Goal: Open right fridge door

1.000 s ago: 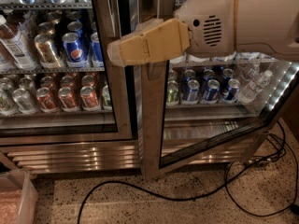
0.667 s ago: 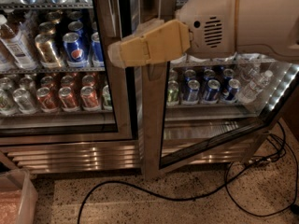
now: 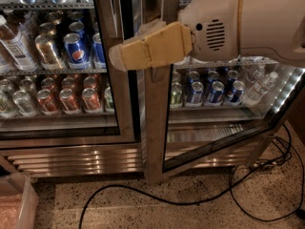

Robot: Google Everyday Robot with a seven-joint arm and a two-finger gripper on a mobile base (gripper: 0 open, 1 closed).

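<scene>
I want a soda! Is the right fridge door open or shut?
Partly open: the right fridge door has its bottom edge angled out from the cabinet. The pincer is at its steel frame.

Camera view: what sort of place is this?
Likely a shop or break-room drinks corner: steel-framed glass right fridge door, ajar, rows of blue and red drink cans, speckled terrazzo floor. The tan gripper sits at that door's edge.

- Right fridge door (image 3: pixel 155 128): glass pane in a brushed steel frame, standing ajar, bottom rail slanting toward 2 o'clock.
- Gripper (image 3: pixel 115 58) crosses its upright's top, pointing to 9 o'clock.
</scene>
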